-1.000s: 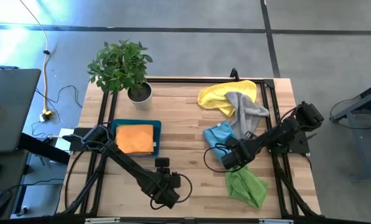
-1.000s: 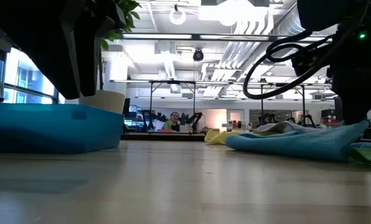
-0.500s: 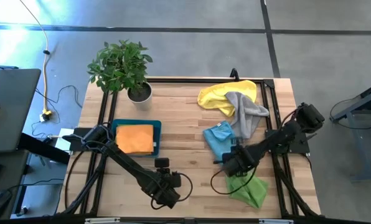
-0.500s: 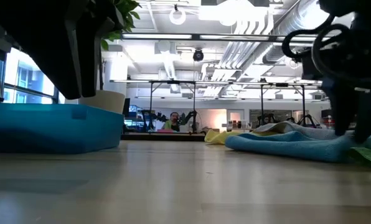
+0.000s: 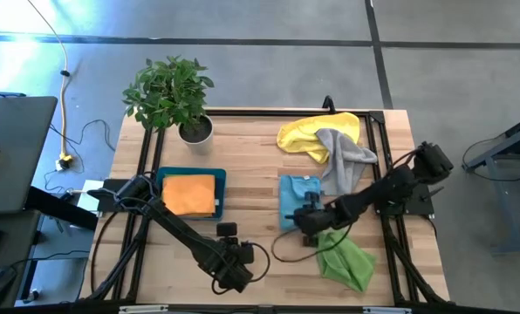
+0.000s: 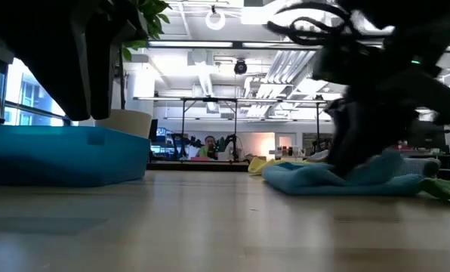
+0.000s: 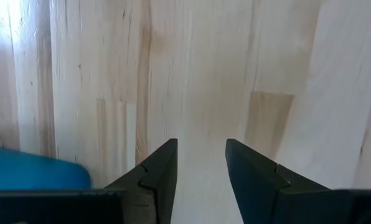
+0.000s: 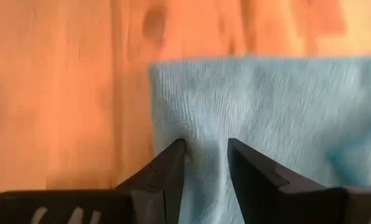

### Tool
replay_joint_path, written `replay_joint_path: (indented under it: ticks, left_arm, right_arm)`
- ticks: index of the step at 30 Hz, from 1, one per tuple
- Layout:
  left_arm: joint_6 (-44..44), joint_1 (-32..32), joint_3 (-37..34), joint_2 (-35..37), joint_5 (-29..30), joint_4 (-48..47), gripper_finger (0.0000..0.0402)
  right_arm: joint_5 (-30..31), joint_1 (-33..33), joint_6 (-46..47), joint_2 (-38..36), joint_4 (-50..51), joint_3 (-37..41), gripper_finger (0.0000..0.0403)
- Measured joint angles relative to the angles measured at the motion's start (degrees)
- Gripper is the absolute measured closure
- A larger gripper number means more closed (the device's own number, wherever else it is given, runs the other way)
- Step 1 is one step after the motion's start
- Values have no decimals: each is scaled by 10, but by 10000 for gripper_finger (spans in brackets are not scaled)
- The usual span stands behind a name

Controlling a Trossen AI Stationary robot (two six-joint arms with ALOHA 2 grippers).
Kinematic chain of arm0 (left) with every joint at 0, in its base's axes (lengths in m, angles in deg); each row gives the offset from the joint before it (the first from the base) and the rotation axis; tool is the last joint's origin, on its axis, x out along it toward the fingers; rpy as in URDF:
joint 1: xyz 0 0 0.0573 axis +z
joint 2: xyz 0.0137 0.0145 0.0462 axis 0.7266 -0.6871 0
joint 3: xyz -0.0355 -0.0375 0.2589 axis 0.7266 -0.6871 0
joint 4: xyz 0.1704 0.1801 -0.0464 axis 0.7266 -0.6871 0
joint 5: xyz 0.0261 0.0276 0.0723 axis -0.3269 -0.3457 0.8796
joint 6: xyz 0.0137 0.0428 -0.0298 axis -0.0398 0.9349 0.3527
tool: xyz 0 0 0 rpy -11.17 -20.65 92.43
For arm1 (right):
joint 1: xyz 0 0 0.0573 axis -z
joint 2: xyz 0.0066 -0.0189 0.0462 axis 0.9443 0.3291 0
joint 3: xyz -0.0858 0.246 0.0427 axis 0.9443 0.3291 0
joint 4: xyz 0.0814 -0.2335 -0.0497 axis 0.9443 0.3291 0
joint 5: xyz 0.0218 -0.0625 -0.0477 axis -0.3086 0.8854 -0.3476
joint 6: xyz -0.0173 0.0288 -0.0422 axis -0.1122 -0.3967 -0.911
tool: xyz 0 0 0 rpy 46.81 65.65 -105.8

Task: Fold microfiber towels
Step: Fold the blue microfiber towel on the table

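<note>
An open-plan robotics lab or industrial workspace: the pale wooden desk (image 5: 251,209) in its black metal frame stands on a grey concrete floor (image 5: 269,61), and beyond it run exposed ceiling ducts (image 6: 300,30), strip lights, and similar framed workstations (image 6: 210,121).

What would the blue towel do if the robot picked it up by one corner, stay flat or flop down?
Probably flop. The light blue towel lies soft and rumpled on the table, so it would likely droop from the right hand. It looks thin, so probably light and easy to drag.
</note>
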Motion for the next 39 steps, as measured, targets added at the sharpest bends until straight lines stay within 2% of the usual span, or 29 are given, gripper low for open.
replay_joint_path:
  ticks: [2, 9, 15, 22, 26, 30, 35, 39]
  left_arm:
    - [2, 0, 0, 0, 0, 2, 275]
    - [48, 3, 0, 0, 13, 21, 275]
    - [81, 13, 0, 0, 22, 40, 275]
    - [133, 32, 0, 0, 28, 88, 275]
    - [158, 40, 0, 0, 42, 131, 275]
    - [162, 43, 0, 0, 42, 148, 275]
    - [135, 36, 0, 0, 41, 144, 275]
    - [103, 29, 0, 3, 40, 126, 275]
  right_arm:
    - [-13, 10, -1, 0, 4, -9, 286]
    - [-55, 0, -11, -29, 120, -61, 286]
    - [-12, -35, -10, -13, 160, -61, 274]
    - [-10, -46, -13, 23, 168, -61, 228]
    - [-9, -45, -11, 42, 181, -62, 221]
    - [-11, -44, -13, 56, 168, -63, 249]
    - [-11, -39, -7, 63, 111, -61, 321]
    - [-13, -19, 36, 68, 24, -60, 376]
